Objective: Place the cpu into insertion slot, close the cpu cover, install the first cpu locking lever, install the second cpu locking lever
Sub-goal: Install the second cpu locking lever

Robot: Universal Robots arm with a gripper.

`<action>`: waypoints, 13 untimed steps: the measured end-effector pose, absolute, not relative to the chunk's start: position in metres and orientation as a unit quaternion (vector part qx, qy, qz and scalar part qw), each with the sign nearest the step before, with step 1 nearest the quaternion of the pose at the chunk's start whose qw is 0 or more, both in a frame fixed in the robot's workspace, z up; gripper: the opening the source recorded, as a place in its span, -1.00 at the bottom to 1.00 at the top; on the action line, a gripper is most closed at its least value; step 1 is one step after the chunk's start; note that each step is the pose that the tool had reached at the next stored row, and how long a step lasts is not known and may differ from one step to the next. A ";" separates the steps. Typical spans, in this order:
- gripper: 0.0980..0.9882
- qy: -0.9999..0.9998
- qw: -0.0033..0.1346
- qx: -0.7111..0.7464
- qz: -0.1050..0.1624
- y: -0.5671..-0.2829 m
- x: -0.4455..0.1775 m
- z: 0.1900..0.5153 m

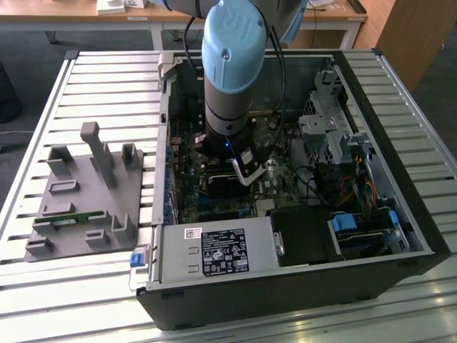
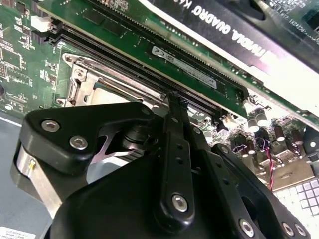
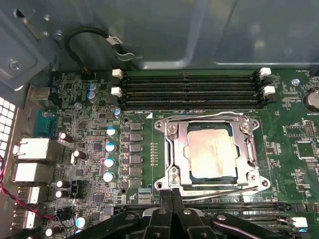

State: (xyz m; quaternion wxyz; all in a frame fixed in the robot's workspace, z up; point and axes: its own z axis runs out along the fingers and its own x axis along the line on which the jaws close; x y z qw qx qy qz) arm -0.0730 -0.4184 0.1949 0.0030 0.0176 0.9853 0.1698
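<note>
In the first wrist view the cpu [image 3: 212, 152], a dull silver square, lies flat in the insertion slot [image 3: 185, 175]. The cpu cover [image 3: 245, 149], a silver frame, lies down over its edges. One thin wire lever [image 3: 199, 118] runs along the far side of the socket and another [image 3: 224, 191] along the near side. My gripper [image 3: 172, 195] is shut, its two black fingers pressed together, with the tips at the socket's near edge beside that lever. In the second wrist view the gripper [image 2: 177, 102] ends just beside the cover [image 2: 79, 84]. The arm [image 1: 228, 78] reaches down into the open computer case.
Long black memory slots [image 3: 189, 89] lie beyond the socket, and one holds a module [image 2: 189, 64]. A black graphics card [image 2: 224, 30] stands close by. A drive cage [image 1: 335, 121] and cables fill the case's right side. A grey parts fixture [image 1: 86, 193] sits outside the case.
</note>
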 end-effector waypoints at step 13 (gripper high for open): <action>-0.98 0.983 0.003 0.018 0.184 -0.419 -0.074 0.191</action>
